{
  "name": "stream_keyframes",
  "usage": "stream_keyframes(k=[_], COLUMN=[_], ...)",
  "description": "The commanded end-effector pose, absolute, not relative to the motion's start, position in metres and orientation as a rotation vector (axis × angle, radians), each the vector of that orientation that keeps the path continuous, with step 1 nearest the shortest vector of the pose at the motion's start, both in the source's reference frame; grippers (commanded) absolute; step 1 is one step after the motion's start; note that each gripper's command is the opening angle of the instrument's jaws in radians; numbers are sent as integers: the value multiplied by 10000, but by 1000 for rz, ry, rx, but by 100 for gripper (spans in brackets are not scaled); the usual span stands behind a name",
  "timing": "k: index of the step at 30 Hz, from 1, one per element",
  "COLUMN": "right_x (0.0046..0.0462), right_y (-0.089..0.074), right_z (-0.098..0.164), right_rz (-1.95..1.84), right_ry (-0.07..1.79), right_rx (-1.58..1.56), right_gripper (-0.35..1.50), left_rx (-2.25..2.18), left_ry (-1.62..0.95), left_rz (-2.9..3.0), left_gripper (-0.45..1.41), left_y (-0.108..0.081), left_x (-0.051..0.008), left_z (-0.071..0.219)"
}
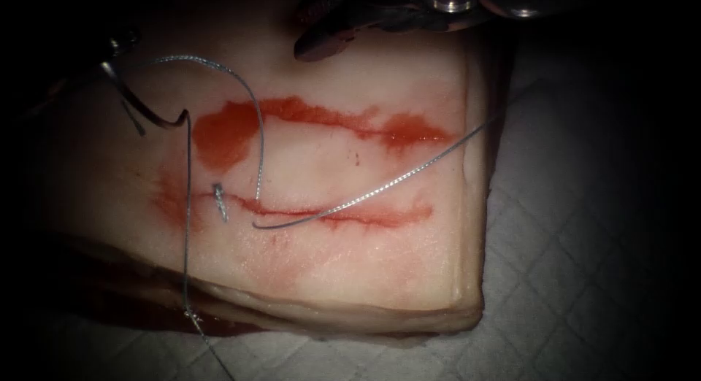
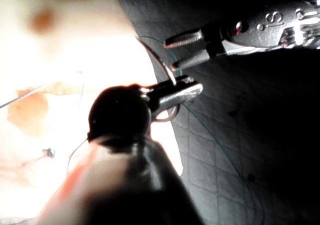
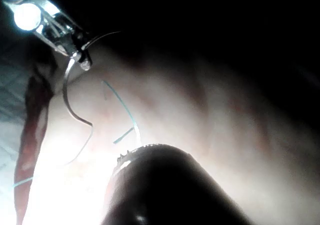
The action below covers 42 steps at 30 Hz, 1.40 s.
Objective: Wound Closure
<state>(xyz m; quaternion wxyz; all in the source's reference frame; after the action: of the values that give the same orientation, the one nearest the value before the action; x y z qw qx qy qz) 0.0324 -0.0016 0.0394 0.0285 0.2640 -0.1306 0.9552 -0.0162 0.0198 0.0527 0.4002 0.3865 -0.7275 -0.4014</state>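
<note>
Endoscope view: left tool (image 1: 117, 52) at upper left, mostly in shadow, clamped on needle (image 1: 142, 111) near its upper end; needle clear of tissue (image 1: 328, 264), curving down over tissue's left part, thread end hooking near red fluid (image 1: 223, 136). Right tool (image 1: 328, 31) at top centre, jaws narrowly parted, holding nothing, hovering over tissue's far edge. Thread (image 1: 365, 195) looping from upper left across upper red streak, down toward cut (image 1: 328, 217), then out past tissue's right edge. Knot (image 1: 219, 198) with short cut ends at cut's left end; another strand running down over front edge onto white quilted pad (image 1: 569, 279). Left wrist view: left tool (image 2: 180, 92) gripping needle (image 2: 167, 67), right tool (image 2: 182, 47) just beside, parted.
</note>
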Motion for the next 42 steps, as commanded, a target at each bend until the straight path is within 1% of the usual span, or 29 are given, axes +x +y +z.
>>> stream_keyframes(k=[1, 3, 5, 7, 8, 16, 17, 18, 20, 21, 23, 24, 26, 33, 38, 41, 42], right_x=[337, 338, 342, 344, 345, 350, 350, 350, 350, 350, 350, 351, 351, 349, 346, 345, 344], right_y=[-32, -52, -86, -106, -112, -139, -139, -139, -137, -136, -135, -135, -134, -130, -115, -108, -105], right_z=[395, 397, 406, 413, 416, 432, 434, 435, 438, 440, 440, 440, 440, 445, 460, 470, 473], right_rz=[2929, 2903, 2856, 2816, 2807, 2776, 2777, 2777, 2773, 2763, 2756, 2751, 2746, 2764, 2776, 2784, 2790], right_ry=[-443, -492, -572, -659, -674, -683, -682, -682, -678, -674, -675, -674, -671, -614, -518, -491, -486], right_rx=[732, 608, 449, 436, 436, 395, 395, 394, 395, 398, 402, 403, 399, 363, 351, 331, 330], right_gripper=[5, -1, -1, 5, 5, 5, 9, 17, 66, 83, 93, 95, 91, 91, 76, 66, 56], left_rx=[976, 976, 976, 976, 976, 978, 979, 979, 979, 979, 979, 979, 979, 979, 979, 979, 979], left_ry=[-1842, -1842, -1842, -1842, -1842, -1839, -1839, -1839, -1839, -1839, -1839, -1839, -1839, -1840, -1840, -1840, -1840], left_rz=[-1014, -1014, -1014, -1014, -1014, -1010, -1010, -1010, -1010, -1010, -1010, -1009, -1009, -1009, -1009, -1009, -1009], left_gripper=[-45, -45, -45, -45, -45, -45, -45, -45, -45, -45, -45, -45, -45, -45, -45, -45, -45], left_y=[200, 200, 199, 199, 199, 199, 199, 199, 199, 199, 199, 199, 199, 198, 198, 198, 198], left_x=[-168, -168, -168, -168, -168, -169, -169, -169, -169, -169, -169, -169, -169, -170, -170, -170, -170], left_z=[532, 532, 532, 532, 532, 532, 532, 532, 532, 532, 532, 532, 532, 532, 532, 532, 531])
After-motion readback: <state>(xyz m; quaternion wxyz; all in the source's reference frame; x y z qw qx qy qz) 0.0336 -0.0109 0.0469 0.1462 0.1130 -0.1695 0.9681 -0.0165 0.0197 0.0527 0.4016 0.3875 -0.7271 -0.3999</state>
